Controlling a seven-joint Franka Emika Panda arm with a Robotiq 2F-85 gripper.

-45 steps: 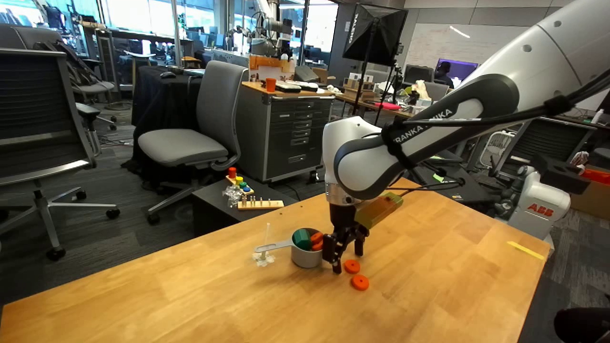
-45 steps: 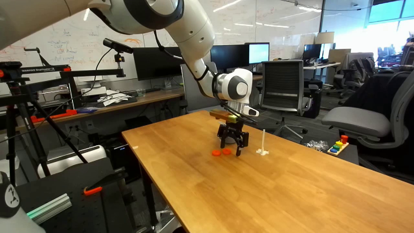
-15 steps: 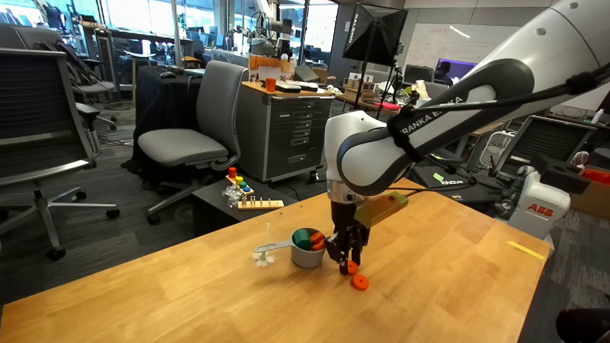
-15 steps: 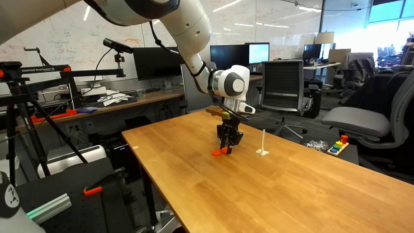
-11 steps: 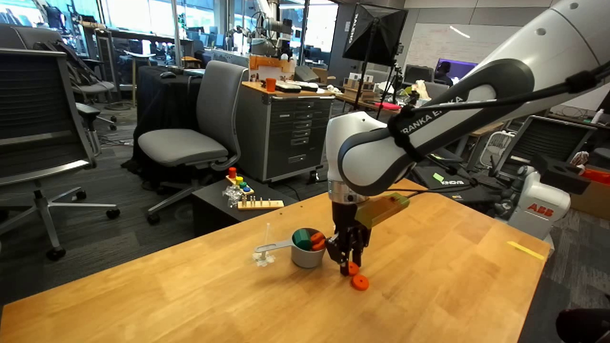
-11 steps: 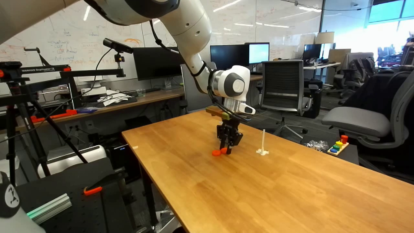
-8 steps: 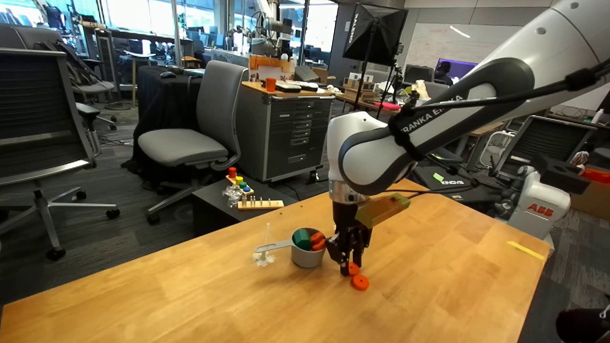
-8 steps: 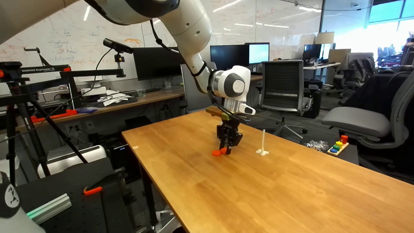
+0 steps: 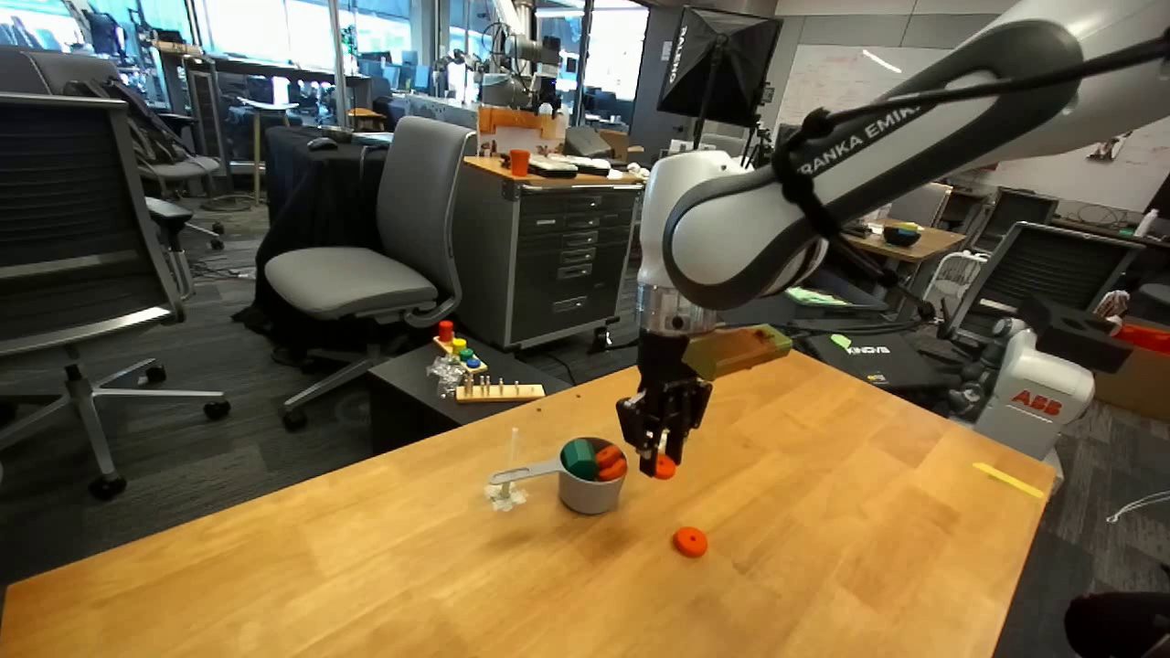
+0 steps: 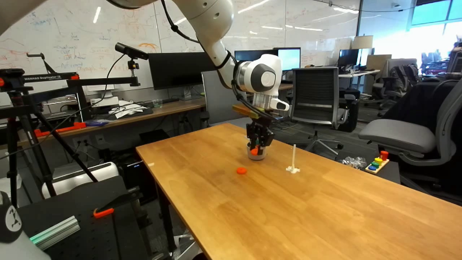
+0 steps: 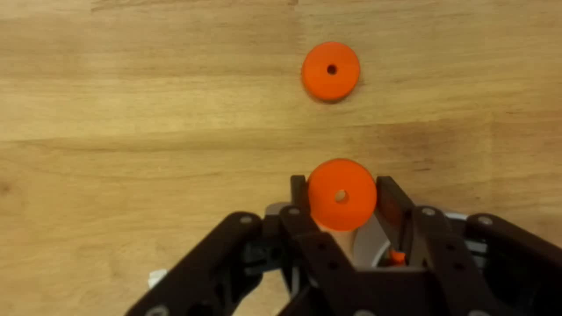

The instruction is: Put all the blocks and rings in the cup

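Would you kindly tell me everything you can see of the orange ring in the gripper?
The orange ring is a thick, smooth disc, perhaps plastic or painted wood, with a small hole through its middle. The fingers of the gripper clamp it from opposite sides, off the table and near the cup but apart from it. The wrist view shows its round face.
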